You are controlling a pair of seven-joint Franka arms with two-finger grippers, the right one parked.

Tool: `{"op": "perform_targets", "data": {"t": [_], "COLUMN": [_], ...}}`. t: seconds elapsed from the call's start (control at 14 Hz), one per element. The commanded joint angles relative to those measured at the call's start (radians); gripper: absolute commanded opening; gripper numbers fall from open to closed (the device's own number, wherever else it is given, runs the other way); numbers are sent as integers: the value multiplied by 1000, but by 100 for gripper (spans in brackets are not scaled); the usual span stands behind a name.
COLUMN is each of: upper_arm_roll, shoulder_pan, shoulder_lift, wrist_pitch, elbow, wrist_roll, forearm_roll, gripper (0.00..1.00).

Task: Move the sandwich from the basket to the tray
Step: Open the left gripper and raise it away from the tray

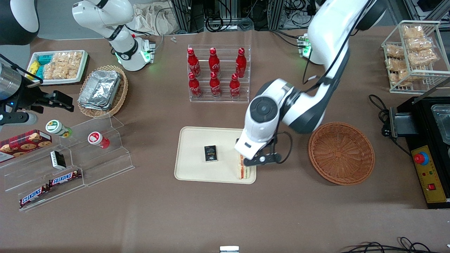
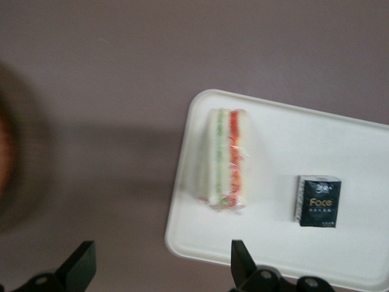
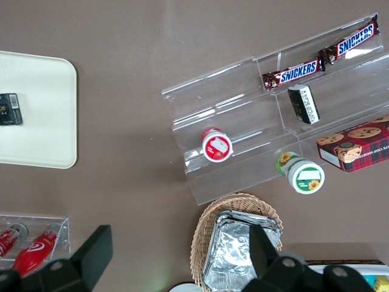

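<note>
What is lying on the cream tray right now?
On the tray lie the sandwich, at the edge nearest the basket, and a small black box. The gripper hovers open above the sandwich. In the front view the arm covers part of the tray.

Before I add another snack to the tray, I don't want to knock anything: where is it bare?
On the tray, bare room lies between the black box and the sandwich, and between the box and the rim toward the parked arm. The sandwich's edge is crowded: the open gripper hovers above it.
</note>
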Motion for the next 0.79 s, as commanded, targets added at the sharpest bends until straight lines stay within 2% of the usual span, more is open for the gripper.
{"op": "perform_targets", "data": {"t": [0.0, 0.36, 0.5, 0.64, 0.71], "upper_arm_roll": [-1, -1, 1, 1, 1], "shoulder_pan": [97, 212, 284, 383, 432], "shoulder_lift": [-266, -557, -621, -660, -666], "wrist_pitch": [14, -5, -53, -89, -95], "elbow": [-298, -567, -595, -594, -589], "wrist_roll": [-13, 120, 233, 378, 454], "forearm_roll": [8, -11, -18, -95, -109], "gripper": [100, 100, 100, 100, 100]}}
